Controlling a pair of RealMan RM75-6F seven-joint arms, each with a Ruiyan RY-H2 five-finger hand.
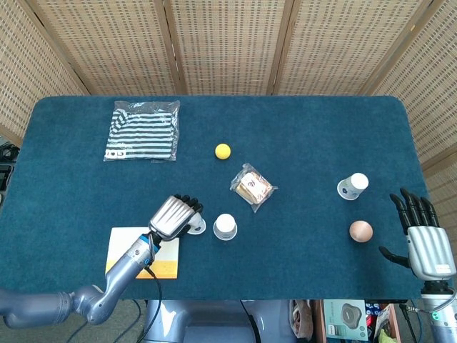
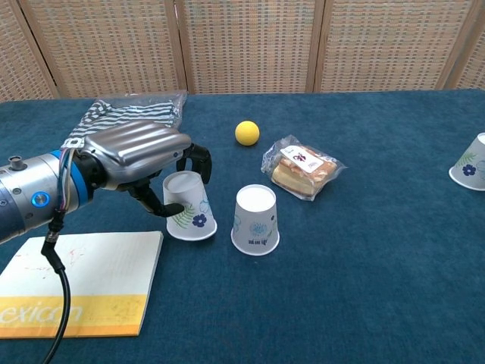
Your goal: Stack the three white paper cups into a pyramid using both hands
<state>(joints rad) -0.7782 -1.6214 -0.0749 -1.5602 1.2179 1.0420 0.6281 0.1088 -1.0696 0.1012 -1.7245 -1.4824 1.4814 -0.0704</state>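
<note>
My left hand (image 2: pixel 140 163) (image 1: pixel 171 216) grips an upside-down white paper cup (image 2: pixel 189 206) (image 1: pixel 198 227) with a blue flower print, its rim on or just above the cloth. Right beside it a second cup (image 2: pixel 255 219) (image 1: pixel 226 226) stands upside down near the table's middle. A third cup (image 1: pixel 353 186) (image 2: pixel 471 161) sits far to the right. My right hand (image 1: pixel 425 239) hovers open off the table's right front corner, close to the third cup, holding nothing.
A yellow-banded white book (image 2: pixel 72 283) lies front left, under my left forearm. A wrapped sandwich (image 2: pixel 301 167), a yellow ball (image 2: pixel 246 133), a bagged striped cloth (image 1: pixel 143 130) and a brown egg (image 1: pixel 360 231) also lie on the blue table (image 1: pixel 300 128).
</note>
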